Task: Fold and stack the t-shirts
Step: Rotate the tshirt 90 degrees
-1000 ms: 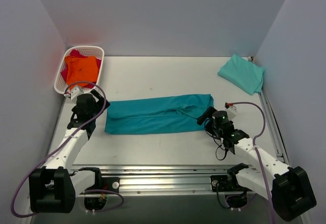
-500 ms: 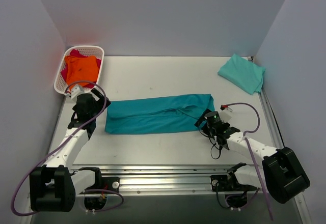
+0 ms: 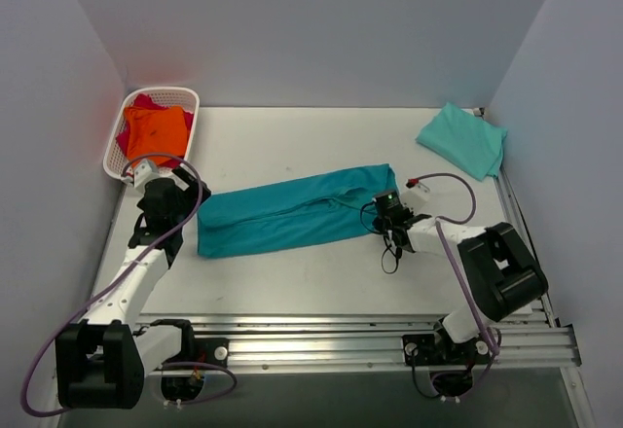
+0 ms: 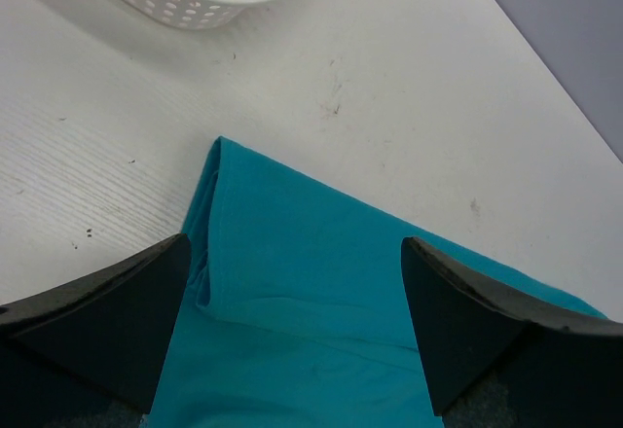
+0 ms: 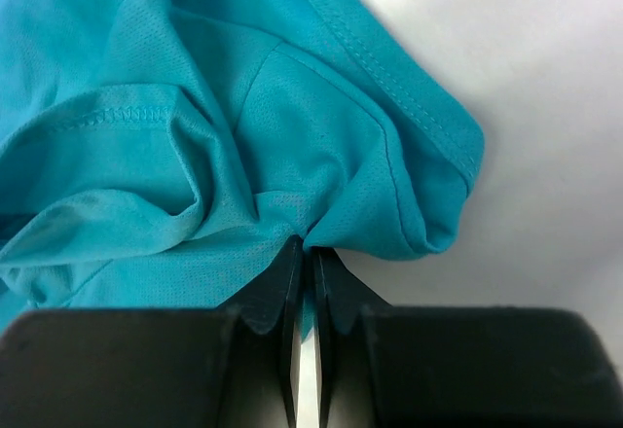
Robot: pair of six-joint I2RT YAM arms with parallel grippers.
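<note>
A deep teal t-shirt (image 3: 292, 214), folded into a long strip, lies slantwise across the middle of the table. My right gripper (image 3: 386, 210) sits at the strip's right end, low over the table. The right wrist view shows this gripper (image 5: 307, 248) shut on a bunched fold of the teal cloth (image 5: 195, 107). My left gripper (image 3: 167, 202) hovers by the strip's left end. In the left wrist view it (image 4: 294, 243) stands wide open above the teal cloth (image 4: 321, 282), holding nothing. A paler mint-green t-shirt (image 3: 462, 139) lies folded at the back right.
A white lattice basket (image 3: 192, 109) stands at the back left with an orange t-shirt (image 3: 156, 131) over a magenta-red one (image 3: 141, 104). Its rim (image 4: 185, 0) shows at the top of the left wrist view. Walls close in the table on three sides.
My right gripper moved left onto the teal shirt's right end and shut on the cloth. That end shifted left and back, so the strip now lies slanted. The left gripper stayed open.
</note>
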